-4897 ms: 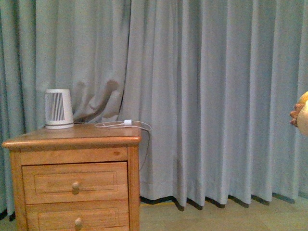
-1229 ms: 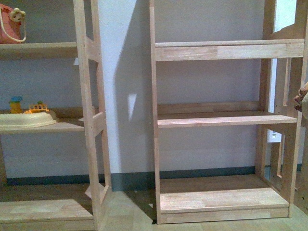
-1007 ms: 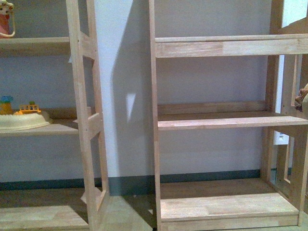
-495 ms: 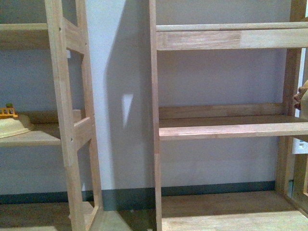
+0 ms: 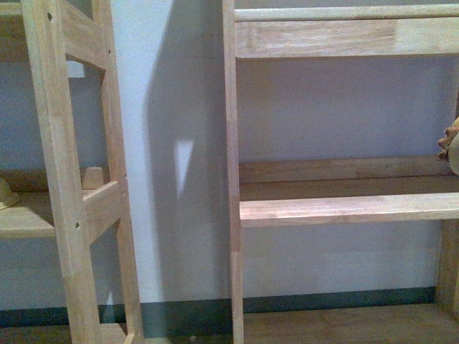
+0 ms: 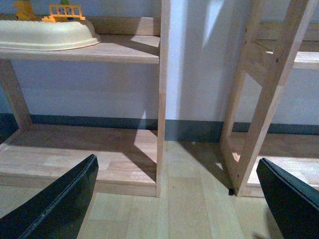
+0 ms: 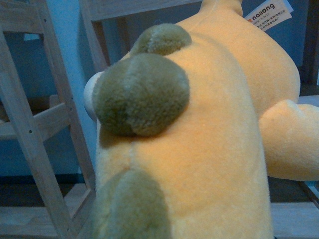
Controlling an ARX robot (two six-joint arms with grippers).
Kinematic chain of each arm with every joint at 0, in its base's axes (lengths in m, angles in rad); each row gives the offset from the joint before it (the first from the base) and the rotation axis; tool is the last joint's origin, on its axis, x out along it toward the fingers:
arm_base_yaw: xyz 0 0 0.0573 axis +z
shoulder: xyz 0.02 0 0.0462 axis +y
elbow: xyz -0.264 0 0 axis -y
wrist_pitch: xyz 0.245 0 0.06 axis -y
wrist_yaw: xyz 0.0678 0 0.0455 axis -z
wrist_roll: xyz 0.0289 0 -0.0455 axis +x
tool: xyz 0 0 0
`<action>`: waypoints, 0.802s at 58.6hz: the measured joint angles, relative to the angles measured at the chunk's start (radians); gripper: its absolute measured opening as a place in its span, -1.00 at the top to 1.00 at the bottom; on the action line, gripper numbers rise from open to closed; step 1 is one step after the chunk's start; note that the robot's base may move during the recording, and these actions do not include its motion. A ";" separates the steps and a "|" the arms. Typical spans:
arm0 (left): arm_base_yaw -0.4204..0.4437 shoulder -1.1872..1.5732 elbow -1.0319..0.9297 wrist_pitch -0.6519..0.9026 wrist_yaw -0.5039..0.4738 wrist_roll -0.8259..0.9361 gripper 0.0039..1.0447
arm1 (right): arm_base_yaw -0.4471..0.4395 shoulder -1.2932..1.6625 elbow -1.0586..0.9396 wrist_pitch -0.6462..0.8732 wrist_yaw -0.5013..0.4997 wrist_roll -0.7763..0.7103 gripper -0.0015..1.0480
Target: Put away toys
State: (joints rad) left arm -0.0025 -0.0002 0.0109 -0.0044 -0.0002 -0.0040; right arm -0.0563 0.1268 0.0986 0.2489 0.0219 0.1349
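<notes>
Plush animal [image 7: 214, 144], one: fuzzy orange-yellow, three rounded darker patches; fills right wrist view, pokes in at front view's right edge. Two pale wooden shelf units [image 5: 344, 208], ladder-sided. Left gripper [image 6: 175, 159]: two dark fingers [image 6: 60, 204] spread wide, empty. Right gripper unseen, grip impossible to tell.

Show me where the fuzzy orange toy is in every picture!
Front view: plush toy peeks in at the far right edge.
Left wrist view: not in it.
Right wrist view: plush toy fills most of the picture.
Shared landmark: bare wall strip between the two wooden shelf units.
</notes>
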 joint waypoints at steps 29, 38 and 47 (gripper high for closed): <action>0.000 0.000 0.000 0.000 0.000 0.000 -0.89 | 0.000 0.000 0.000 0.000 -0.001 0.000 0.67; 0.000 0.000 0.000 0.000 -0.001 0.000 -0.89 | 0.000 0.001 0.000 0.000 0.000 0.000 0.67; 0.000 0.000 0.000 0.000 0.000 0.000 -0.89 | 0.000 0.001 0.000 0.000 0.001 0.000 0.67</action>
State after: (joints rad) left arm -0.0025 0.0002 0.0109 -0.0048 -0.0002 -0.0040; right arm -0.0563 0.1280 0.0982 0.2489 0.0227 0.1349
